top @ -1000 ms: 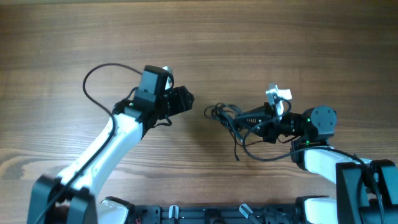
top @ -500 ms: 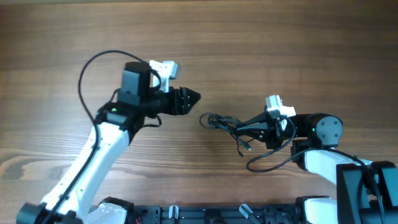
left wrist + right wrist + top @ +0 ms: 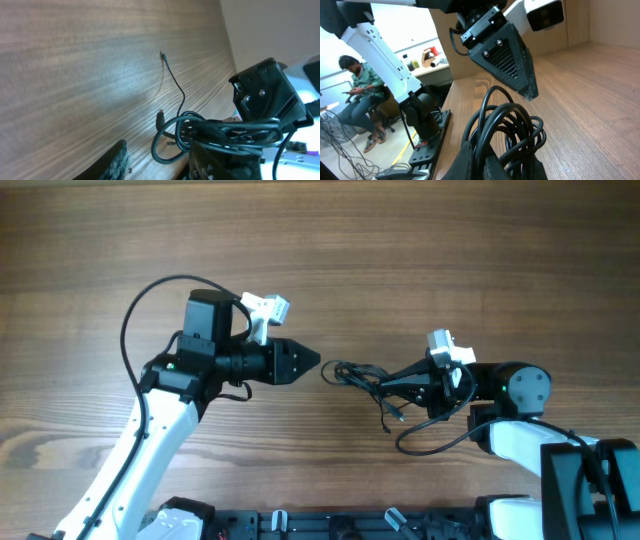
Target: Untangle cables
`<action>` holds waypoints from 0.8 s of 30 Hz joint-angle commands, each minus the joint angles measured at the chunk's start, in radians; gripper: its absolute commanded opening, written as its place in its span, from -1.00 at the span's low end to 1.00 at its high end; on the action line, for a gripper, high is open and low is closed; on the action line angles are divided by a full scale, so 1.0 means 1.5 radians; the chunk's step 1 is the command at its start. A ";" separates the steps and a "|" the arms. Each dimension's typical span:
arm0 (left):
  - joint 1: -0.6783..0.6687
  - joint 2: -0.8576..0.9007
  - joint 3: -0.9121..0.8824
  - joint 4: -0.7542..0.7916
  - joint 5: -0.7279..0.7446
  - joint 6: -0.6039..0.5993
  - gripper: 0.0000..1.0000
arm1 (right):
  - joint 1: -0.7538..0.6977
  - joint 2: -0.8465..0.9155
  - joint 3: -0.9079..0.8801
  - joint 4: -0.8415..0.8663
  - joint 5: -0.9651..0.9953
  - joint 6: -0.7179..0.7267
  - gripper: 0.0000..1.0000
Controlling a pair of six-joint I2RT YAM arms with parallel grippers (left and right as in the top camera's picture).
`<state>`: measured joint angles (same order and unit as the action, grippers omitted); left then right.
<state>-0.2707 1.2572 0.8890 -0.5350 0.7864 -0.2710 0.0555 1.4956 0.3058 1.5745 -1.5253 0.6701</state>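
The cables are a bunch of thin black loops held well above the wooden table. My right gripper is shut on the bunch's right side. In the right wrist view the loops rise from between its fingers. My left gripper points right, its tip just left of the bunch. In the left wrist view its jaws stand apart, open, with the lowest loop hanging right in front of the gap. One loose strand hangs down to a tiny plug.
A thicker black cable curls beside the right arm near the front edge. The left arm's own cable arcs behind it. A black rail runs along the table's front edge.
The left arm has risen and turned its gripper, and its jaws have narrowed. The right gripper has shifted the bunch slightly towards the table's front edge.
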 commanded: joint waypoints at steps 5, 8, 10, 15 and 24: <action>-0.125 -0.003 -0.001 -0.011 -0.212 -0.338 0.24 | -0.003 -0.002 0.011 0.017 0.011 0.027 -0.91; -0.171 -0.003 -0.001 -0.011 -0.248 -0.345 1.00 | -0.003 -0.002 0.011 -0.001 0.018 0.027 -0.91; -0.187 -0.003 -0.001 -0.011 -0.278 -0.359 0.92 | -0.003 -0.002 0.011 -0.011 0.027 0.031 -0.91; -0.190 -0.003 -0.001 -0.075 -0.382 -0.581 0.64 | -0.003 -0.002 0.011 -0.011 0.031 0.045 -0.91; -0.214 0.010 -0.001 0.023 -0.377 -0.586 0.69 | -0.003 -0.002 0.011 -0.011 0.039 0.060 -0.91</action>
<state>-0.5865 1.2659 0.8890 -0.5358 0.2325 -1.1370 0.0555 1.4956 0.3058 1.5562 -1.4841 0.7444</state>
